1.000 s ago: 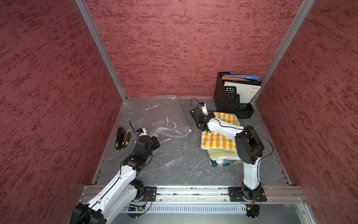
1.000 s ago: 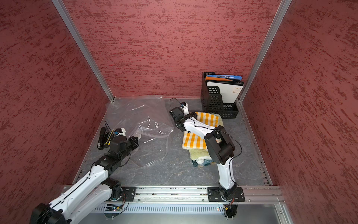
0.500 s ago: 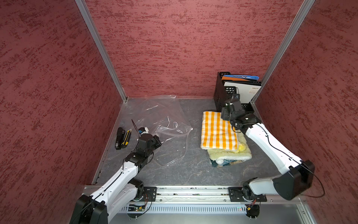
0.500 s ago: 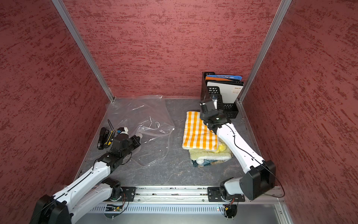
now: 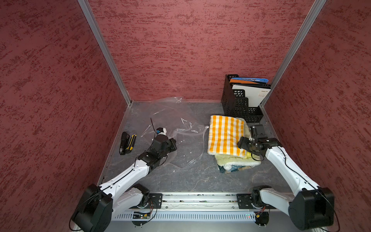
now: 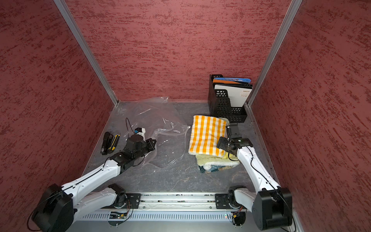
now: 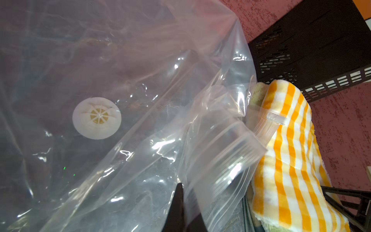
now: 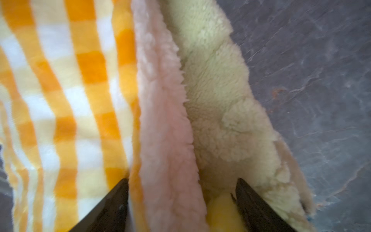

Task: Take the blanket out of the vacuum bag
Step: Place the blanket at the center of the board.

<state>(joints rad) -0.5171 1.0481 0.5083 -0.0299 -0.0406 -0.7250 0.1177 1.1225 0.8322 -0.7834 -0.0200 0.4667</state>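
— How does the left gripper (image 7: 178, 202) stand?

— Its thin black jaws are pressed together at the near edge of the large, clear, crinkly plastic vacuum bag (image 5: 176, 116). Glossy film lies around them, but I cannot tell whether a fold is pinched between them.

— And the bag itself?

— It lies slack and collapsed on the left and rear part of the grey, marble-veined table (image 5: 190, 180). The left wrist view shows its round, white, ribbed valve (image 7: 97, 118), the ridged zip-seal strip (image 7: 224, 152) and a small translucent slider clip (image 7: 276, 118) at the end of the strip.

— The right gripper (image 8: 181, 181)?

— Its jaws are spread wide, astride the fluffy edge of the folded plush blanket (image 5: 224, 134). The blanket is orange-and-white check on top, with cream fleece beneath.

— Where does the blanket lie?

— Outside the bag, just beside its mouth, on the table's right side. It is in front of the black perforated file holder (image 5: 236, 108).
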